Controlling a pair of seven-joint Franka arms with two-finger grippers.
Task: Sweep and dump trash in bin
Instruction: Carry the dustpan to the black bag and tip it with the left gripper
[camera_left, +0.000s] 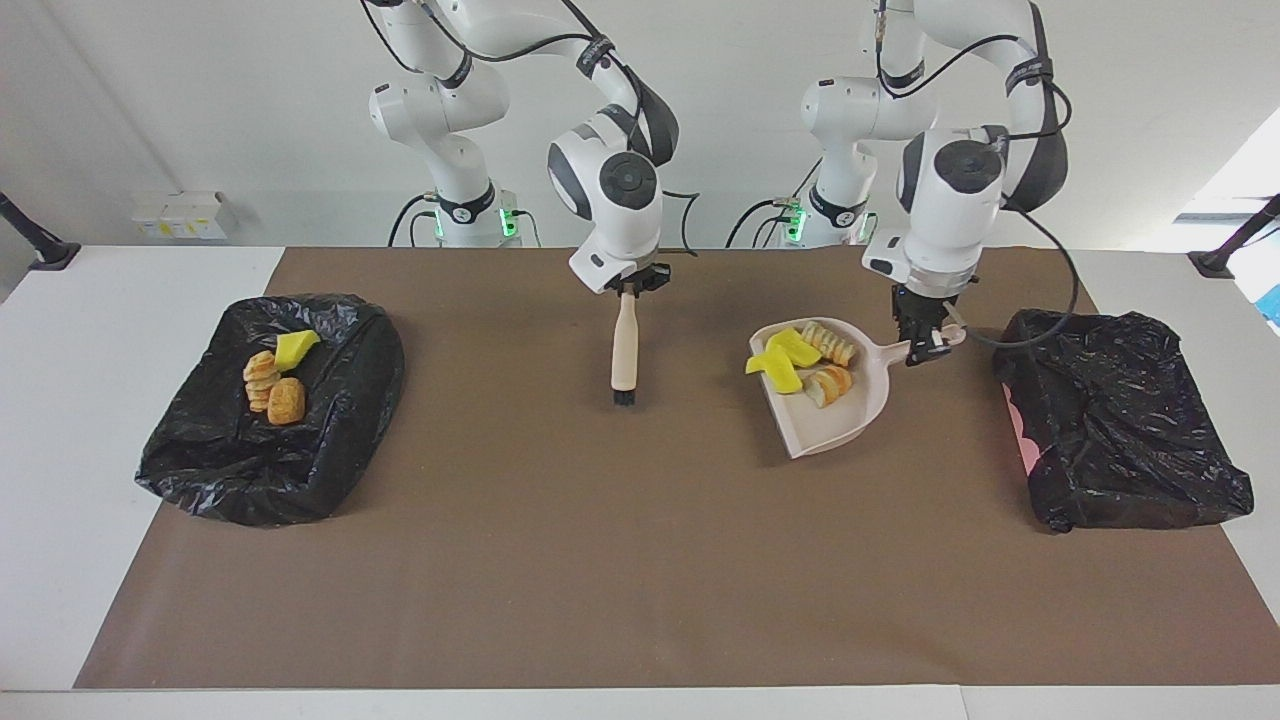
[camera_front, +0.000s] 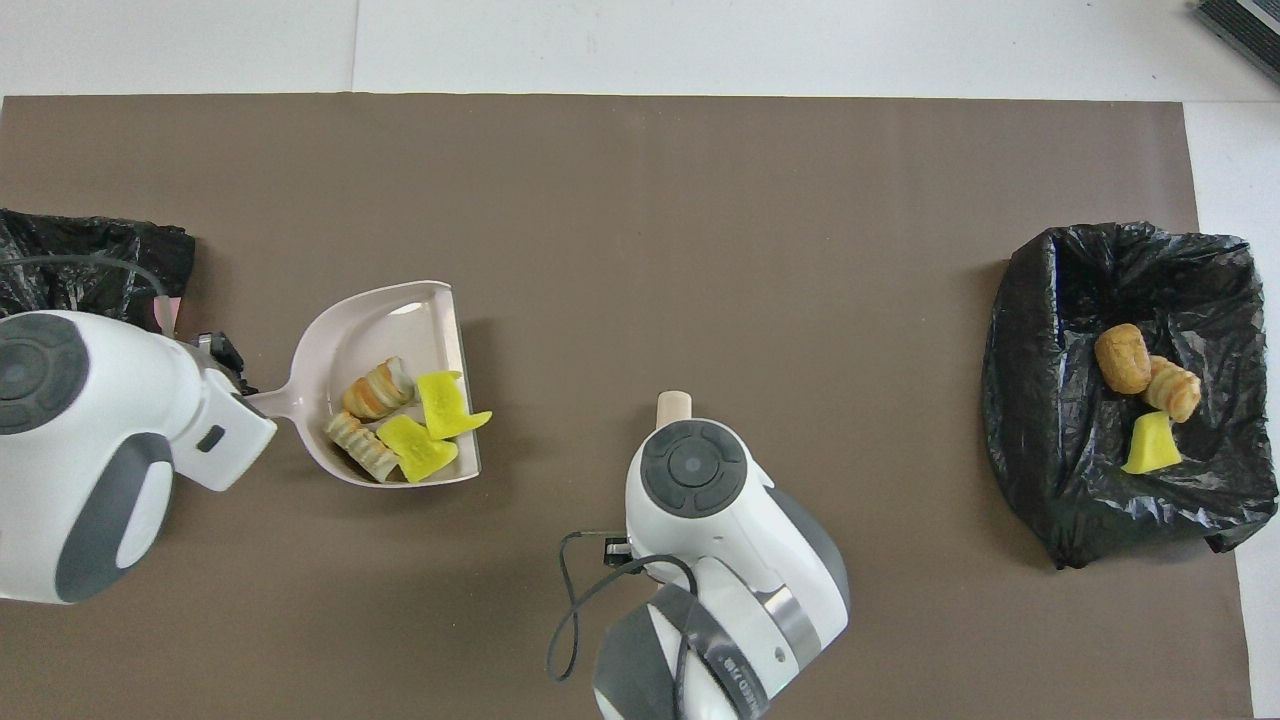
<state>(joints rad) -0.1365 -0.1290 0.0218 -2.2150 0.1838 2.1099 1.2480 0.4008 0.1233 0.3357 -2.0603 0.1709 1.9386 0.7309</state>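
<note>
The left gripper (camera_left: 925, 345) clenches the handle of the beige dustpan (camera_left: 835, 420) – 4 trash pieces (camera_left: 800, 362) aboard – just beside the black-lined bin (camera_left: 1120, 430) at frame right, while the right gripper (camera_left: 628, 285) grips the brush (camera_left: 624, 350) at frame centre.

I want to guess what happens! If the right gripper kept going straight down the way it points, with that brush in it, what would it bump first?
Probably just the brown mat. The right gripper points straight down, shut on the brush, whose bristles hang just above bare mat. Nothing else seems to lie underneath.
</note>
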